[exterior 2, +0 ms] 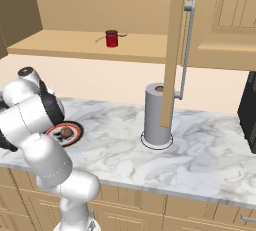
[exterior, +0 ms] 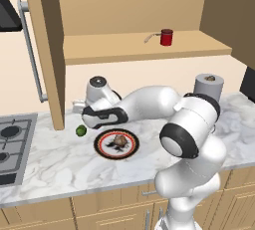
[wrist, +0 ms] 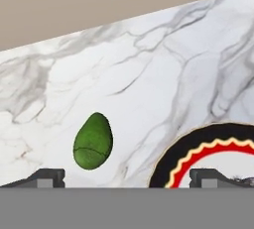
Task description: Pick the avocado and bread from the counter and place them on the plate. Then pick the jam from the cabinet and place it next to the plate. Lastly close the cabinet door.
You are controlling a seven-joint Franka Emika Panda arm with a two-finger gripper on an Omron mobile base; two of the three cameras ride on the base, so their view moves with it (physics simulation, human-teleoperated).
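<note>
The green avocado lies on the marble counter, just left of the plate. The brown bread sits on the plate's middle. My gripper hangs open over the counter. The avocado is just inside its left fingertip, and the plate rim is under the right one. The red jam stands on the shelf of the cabinet. The cabinet door stands open.
A tall grey paper-towel roll stands on the counter to the right. A stove is set in at the far left, past the open door's silver handle. A dark appliance sits at the right edge.
</note>
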